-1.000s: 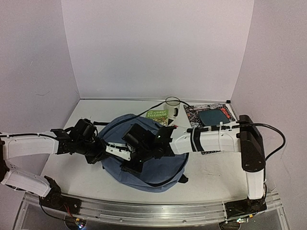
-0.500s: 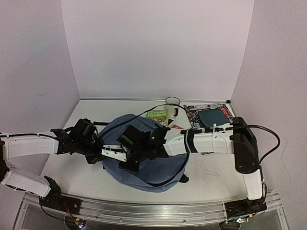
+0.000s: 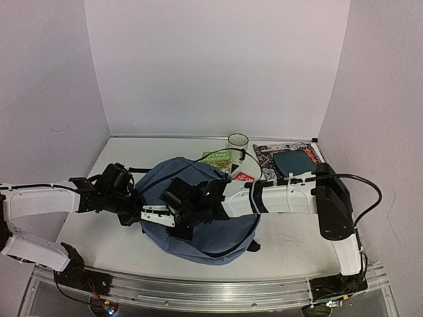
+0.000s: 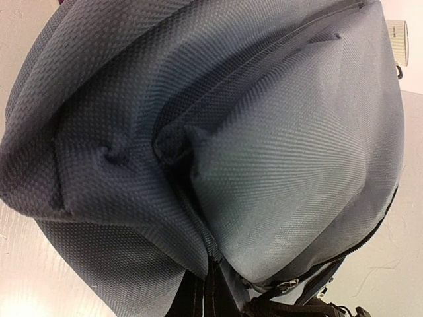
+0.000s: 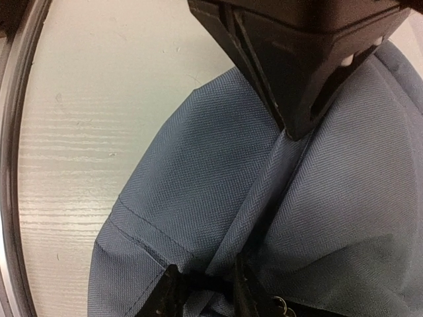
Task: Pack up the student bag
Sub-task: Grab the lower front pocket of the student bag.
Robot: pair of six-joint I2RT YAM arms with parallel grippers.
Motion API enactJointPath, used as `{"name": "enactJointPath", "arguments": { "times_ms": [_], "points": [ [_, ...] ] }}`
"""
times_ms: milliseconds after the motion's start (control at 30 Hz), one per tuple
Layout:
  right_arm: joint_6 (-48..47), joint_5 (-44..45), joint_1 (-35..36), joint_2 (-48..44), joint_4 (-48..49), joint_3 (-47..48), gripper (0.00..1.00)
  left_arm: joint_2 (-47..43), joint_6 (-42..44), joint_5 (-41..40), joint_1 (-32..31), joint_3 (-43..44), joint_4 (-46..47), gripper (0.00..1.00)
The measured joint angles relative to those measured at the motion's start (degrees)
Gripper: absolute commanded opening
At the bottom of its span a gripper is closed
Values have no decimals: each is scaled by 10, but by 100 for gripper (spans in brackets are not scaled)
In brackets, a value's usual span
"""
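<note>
The student bag (image 3: 210, 223), a slate-blue backpack, lies in the middle of the table. My left gripper (image 3: 147, 212) is at the bag's left edge, shut on a fold of its fabric; the left wrist view (image 4: 211, 290) shows blue cloth (image 4: 284, 152) bunched right at the jaws. My right gripper (image 3: 174, 223) reaches across the bag's top and is open around a ridge of the same fabric (image 5: 198, 198), as the right wrist view (image 5: 205, 294) shows. That view also has the left gripper (image 5: 291, 129) facing it, close by, at the other end of the ridge.
Behind the bag are a green book (image 3: 218, 158), a clear cup (image 3: 238, 140), a small red item (image 3: 243, 177) and a patterned book with a dark cover (image 3: 291, 160). A black cable (image 3: 192, 160) runs over the bag. Bare table (image 5: 79, 132) lies left of the bag.
My right gripper has moved left across the bag's top, closer to the left gripper. The left arm has stayed put.
</note>
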Motion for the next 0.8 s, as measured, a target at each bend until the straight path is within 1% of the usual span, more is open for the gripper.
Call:
{"name": "enactJointPath", "arguments": {
  "times_ms": [100,133,167,533,667,733,767,800],
  "points": [
    [0,3,0,6,-3,5,4,-3,0,0,0,0,0,0],
    [0,4,0,6,-4,5,1,-4,0,0,0,0,0,0],
    [1,6,0,6,-5,6,0,-6,0,0,0,0,0,0],
    [24,10,1,1,-8,8,0,-28,6,-1,0,-30,24,0],
    [43,-5,-4,-10,-11,7,7,-28,15,-1,-1,-37,26,0],
    [53,-19,-10,-21,-11,7,8,-28,17,-2,-1,-39,25,0],
    [59,-27,-14,-27,-11,6,7,-28,18,-2,-1,-40,25,0],
    [63,-33,-19,-33,-11,6,5,-27,19,-3,-1,-41,25,0]
  ]
}}
